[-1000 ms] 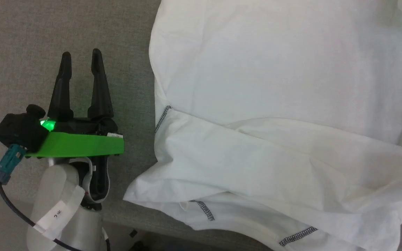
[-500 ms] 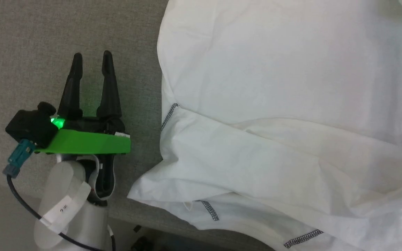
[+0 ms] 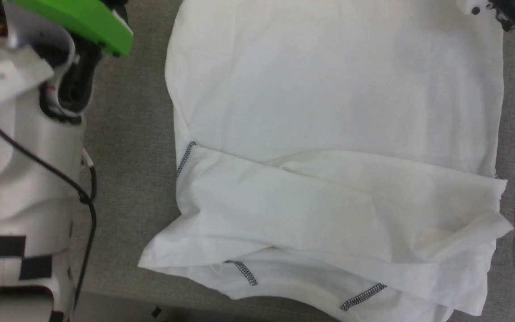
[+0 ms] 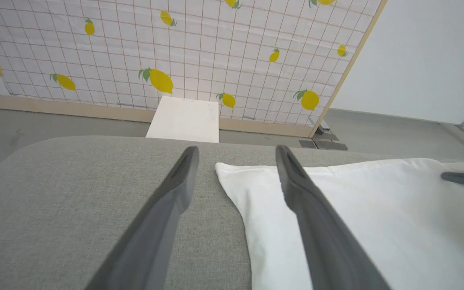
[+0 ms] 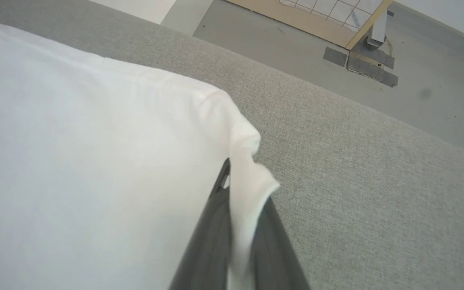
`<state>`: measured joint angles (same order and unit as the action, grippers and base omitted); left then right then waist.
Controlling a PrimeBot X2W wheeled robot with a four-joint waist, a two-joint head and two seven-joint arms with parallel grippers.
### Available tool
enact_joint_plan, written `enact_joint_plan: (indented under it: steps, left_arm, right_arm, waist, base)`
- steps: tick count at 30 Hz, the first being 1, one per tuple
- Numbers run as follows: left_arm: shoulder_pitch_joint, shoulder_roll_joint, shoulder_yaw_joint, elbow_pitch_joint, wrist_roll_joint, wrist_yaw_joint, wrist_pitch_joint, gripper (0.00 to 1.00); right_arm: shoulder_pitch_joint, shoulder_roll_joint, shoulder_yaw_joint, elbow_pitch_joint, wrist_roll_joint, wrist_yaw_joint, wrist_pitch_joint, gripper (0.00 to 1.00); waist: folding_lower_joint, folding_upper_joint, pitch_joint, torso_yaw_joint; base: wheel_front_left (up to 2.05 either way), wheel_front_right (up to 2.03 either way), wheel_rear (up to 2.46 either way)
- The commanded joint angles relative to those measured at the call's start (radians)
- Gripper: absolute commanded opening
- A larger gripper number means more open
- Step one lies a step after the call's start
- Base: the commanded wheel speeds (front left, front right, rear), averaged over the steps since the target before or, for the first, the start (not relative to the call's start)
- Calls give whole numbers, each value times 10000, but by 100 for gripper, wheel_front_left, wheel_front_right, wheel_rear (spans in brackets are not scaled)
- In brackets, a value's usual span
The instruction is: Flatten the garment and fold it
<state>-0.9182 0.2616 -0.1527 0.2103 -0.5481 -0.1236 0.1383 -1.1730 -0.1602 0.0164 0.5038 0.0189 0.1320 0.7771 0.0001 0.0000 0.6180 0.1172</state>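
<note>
A lemon-print gridded screen (image 4: 175, 60) stands beyond the grey fabric-covered table (image 3: 128, 156). The white long-sleeved T-shirt (image 3: 329, 112) lies creased on it. The right gripper (image 5: 245, 185) pinches its corner; the left gripper (image 4: 237, 148) gapes empty.

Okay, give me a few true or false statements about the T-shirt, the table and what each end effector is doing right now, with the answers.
1. The right end effector is shut on an edge of the garment. True.
2. The left end effector is clamped on the garment. False: it stands open and holds nothing, poised at a corner of the garment.
3. The garment lies on a bare wooden table. False: the table has a grey fabric surface.
4. Dark zigzag stitching runs along a seam of the garment. True.
</note>
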Motion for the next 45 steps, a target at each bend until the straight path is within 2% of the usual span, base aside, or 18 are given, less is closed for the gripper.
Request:
enact_joint_plan:
  steps: [1,7,12,16,22,23,24,25,32,33,45]
  left_arm:
    - [-628,187,-127,354,-92,-64,430,100]
    - [-2695,614,-663,2264,-297,8,3123,100]
    - [-3735,762,-790,3275,-341,456,4712,100]
    - [-4106,721,-803,3732,-416,807,5406,100]
    - [-4142,839,-1145,4260,-251,972,6097,100]
    - [-4092,818,-1136,4325,-353,922,6223,33]
    - [-4070,817,-1123,4329,-410,871,6234,0]
    - [-3999,822,-980,4252,-667,679,6070,0]
    - [-4189,978,-610,3911,-841,426,4813,0]
    - [-4491,1021,-593,3783,-698,316,4021,0]
    - [-5719,919,-858,4300,193,105,518,0]
  right_arm:
    - [-173,59,164,-61,152,-13,-116,0]
    - [-351,196,948,-218,737,-13,-356,0]
    - [-512,118,1669,-492,1257,-13,-465,0]
    - [-619,-58,2062,-734,1574,-13,-482,0]
    - [-710,-266,2422,-1039,1952,-13,-489,0]
    - [-711,-290,2441,-1059,1987,-13,-492,0]
    - [-714,-314,2450,-1073,2009,-13,-495,0]
    - [-710,-394,2445,-1077,2055,-13,-541,0]
    - [-804,-512,2173,-928,1959,-13,-839,0]
    - [-1029,-510,1899,-849,1762,-13,-1082,0]
    - [-2123,-4,799,-464,732,-13,-2685,0]
  waist:
    - [-1,0,264,-379]
    - [-1,0,704,-969]
    - [-1,0,1087,-1330]
    - [-1,0,1307,-1465]
    - [-1,0,1577,-1516]
    - [-1,0,1599,-1505]
    - [-1,0,1619,-1493]
    - [-1,0,1636,-1444]
    - [-1,0,1422,-1355]
    - [-1,0,1338,-1319]
    - [-1,0,1003,-1279]
  base:
    - [0,0,0]
    - [0,0,0]
    - [0,0,0]
    - [0,0,0]
    - [0,0,0]
    - [0,0,0]
    - [0,0,0]
    - [0,0,0]
    - [0,0,0]
    - [0,0,0]
    - [0,0,0]
